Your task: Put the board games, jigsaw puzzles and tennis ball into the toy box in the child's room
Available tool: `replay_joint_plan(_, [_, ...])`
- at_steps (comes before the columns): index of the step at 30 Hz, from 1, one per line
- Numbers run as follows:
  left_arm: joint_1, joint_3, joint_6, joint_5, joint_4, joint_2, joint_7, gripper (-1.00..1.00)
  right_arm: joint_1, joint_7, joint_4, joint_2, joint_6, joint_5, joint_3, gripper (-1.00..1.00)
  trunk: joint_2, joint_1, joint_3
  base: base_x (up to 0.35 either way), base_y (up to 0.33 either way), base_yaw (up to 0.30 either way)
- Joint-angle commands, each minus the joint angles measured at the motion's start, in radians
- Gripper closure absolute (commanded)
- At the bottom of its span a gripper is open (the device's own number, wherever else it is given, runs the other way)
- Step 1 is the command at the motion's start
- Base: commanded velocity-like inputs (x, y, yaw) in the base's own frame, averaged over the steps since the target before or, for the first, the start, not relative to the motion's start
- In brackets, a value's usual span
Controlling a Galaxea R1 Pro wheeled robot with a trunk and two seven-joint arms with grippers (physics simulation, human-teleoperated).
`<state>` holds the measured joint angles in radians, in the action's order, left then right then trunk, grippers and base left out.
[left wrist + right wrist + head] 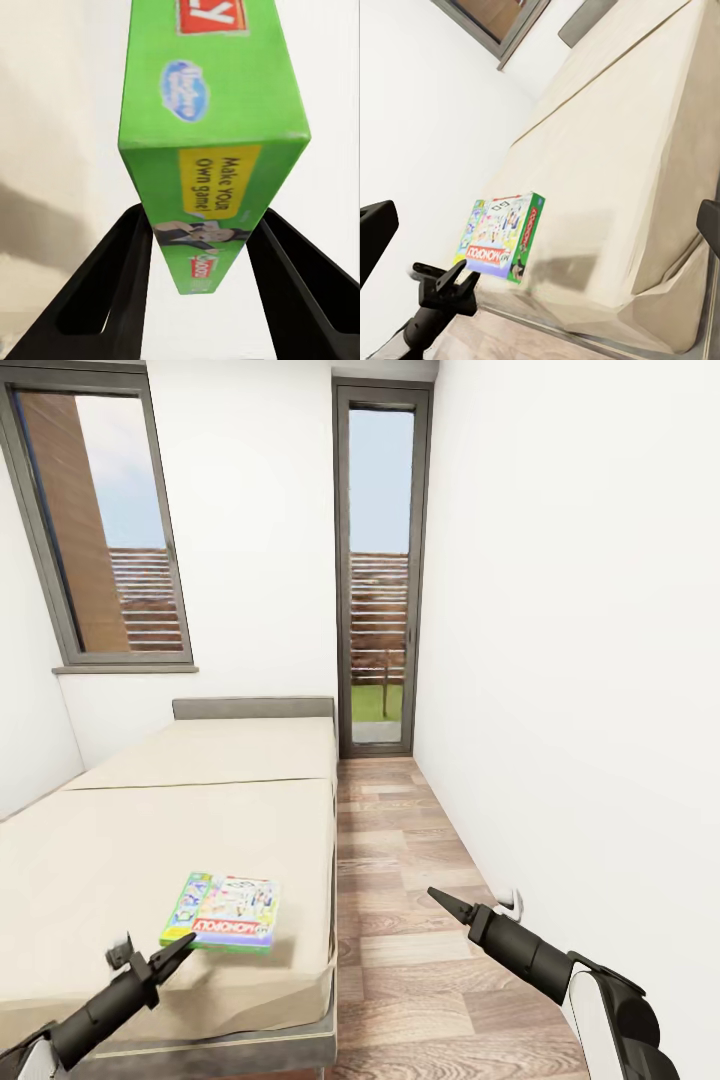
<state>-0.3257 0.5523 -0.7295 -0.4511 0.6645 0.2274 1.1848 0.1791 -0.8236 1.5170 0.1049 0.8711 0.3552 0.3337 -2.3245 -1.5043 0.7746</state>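
On the bed, near its foot edge, a green-white board game with a red band is seen tilted up from the head view, the left pincer at its near corner, the right pincer held over the wood floor. Through the left wrist view, the box is gripped between the fingers. Through the right wrist view, the box is shown in the left pincer; the right pincer's state cannot be told.
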Motion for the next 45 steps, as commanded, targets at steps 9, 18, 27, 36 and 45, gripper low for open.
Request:
replay_joint_plan(9, [0.011,-0.006,-0.151,0.003,0.247,0.036,0.010,1.00,0.001,-0.008,0.002,0.001,0.005,0.004,0.002,-1.00,0.000,0.000,0.001,0.000,0.000,0.000])
replay_joint_plan(18, [0.019,-0.107,-0.177,0.002,0.327,0.146,0.104,1.00,0.000,-0.013,0.011,0.001,0.006,0.006,0.001,-1.00,0.000,0.000,0.001,0.000,0.000,0.000])
replay_joint_plan(27, [0.017,-0.242,-0.170,0.025,0.331,0.264,0.358,1.00,0.000,-0.004,0.007,0.001,0.005,-0.003,0.000,-1.00,0.000,0.000,0.001,0.000,0.000,0.000])
replay_joint_plan(36, [0.019,-0.251,-0.133,0.028,0.358,0.300,0.386,1.00,0.000,-0.002,0.003,0.001,-0.046,-0.002,-0.001,-1.00,0.000,0.000,0.001,0.000,0.000,0.000])
replay_joint_plan(45, [0.023,-0.252,-0.062,0.028,0.371,0.315,0.386,1.00,0.000,-0.008,0.010,0.001,-0.056,0.006,-0.001,-1.00,0.000,0.000,0.001,0.000,0.000,0.000])
